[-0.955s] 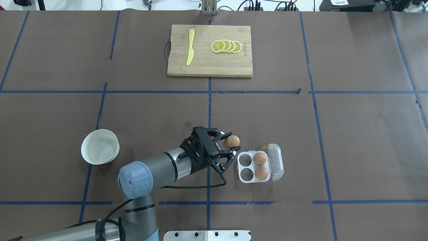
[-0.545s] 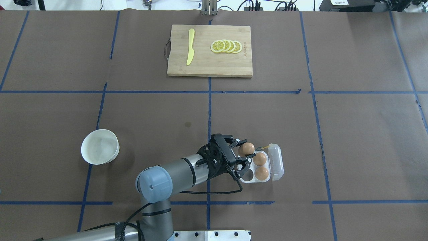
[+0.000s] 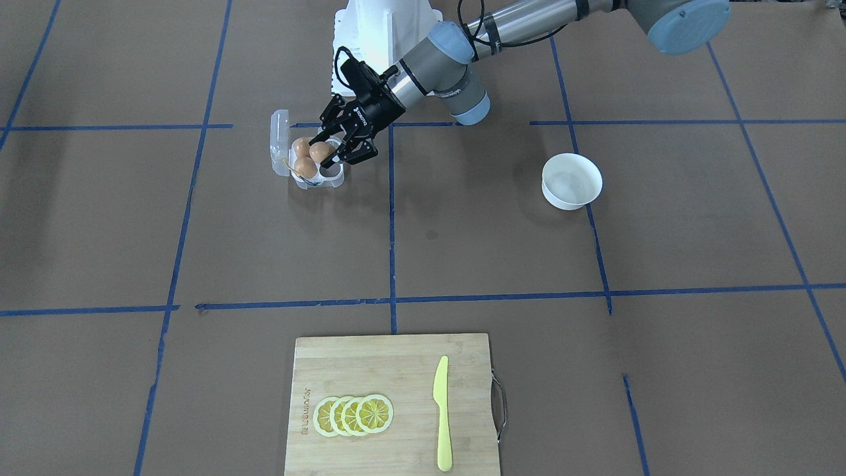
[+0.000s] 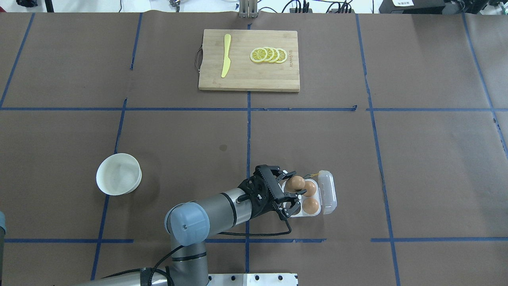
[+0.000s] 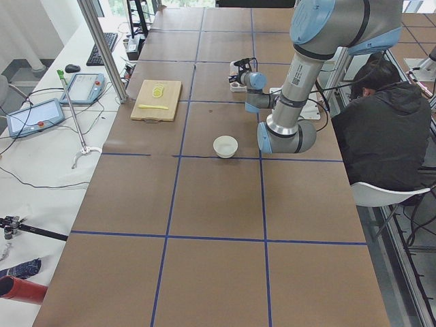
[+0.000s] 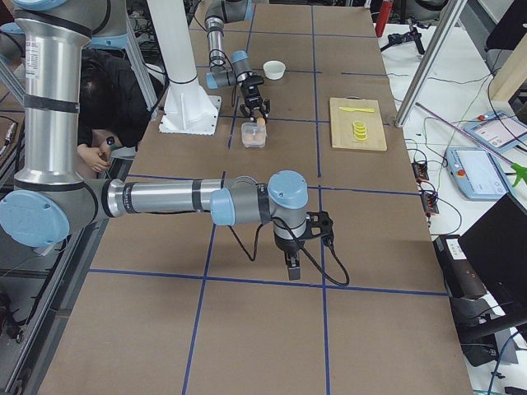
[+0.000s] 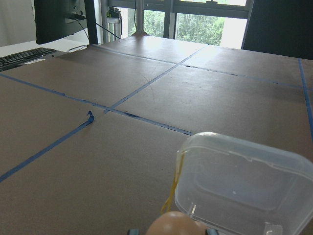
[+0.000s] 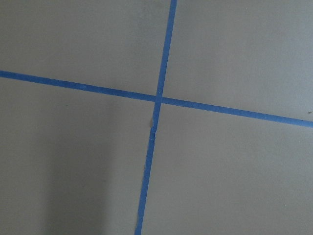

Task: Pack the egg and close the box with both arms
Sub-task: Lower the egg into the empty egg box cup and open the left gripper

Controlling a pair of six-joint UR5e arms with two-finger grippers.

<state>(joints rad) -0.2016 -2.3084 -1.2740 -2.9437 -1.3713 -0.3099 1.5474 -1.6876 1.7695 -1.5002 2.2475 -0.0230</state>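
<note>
Nearest the base, at about 6 o'clock of the table in the overhead view: the left gripper [image 4: 292, 186], clenched on the egg [image 4: 295, 182] from two sides and reaching toward 3 o'clock. Holds the egg just over the empty cup at 11 o'clock of the box [image 4: 306, 215], probably kept a little high to clear the rim and to avoid knocking the two packed eggs [image 4: 310, 188] [image 4: 310, 205] at the 3 o'clock side. Cannot say whether already touching the cup. Just beyond these, the clear lid [image 4: 328, 193], standing open at 3 o'clock of the box, so out of the way of the lowering; closing not yet begun. At 9 o'clock of the gripper, well apart, a white bowl [image 4: 118, 174]. Far at 12 o'clock, a cutting board [image 4: 246, 81] with lemon slices [image 4: 269, 55] and a yellow knife [image 4: 226, 60], not involved. Off toward the table's right end, seen only in the right side view, the right gripper [image 6: 293, 271] hanging over bare table, perhaps waiting for the lid; open or closed, cannot tell. Compared with one second ago: egg then outside the box at its 10 o'clock, now carried inward over the cup; box, packed eggs, bowl and board unmoved.
</note>
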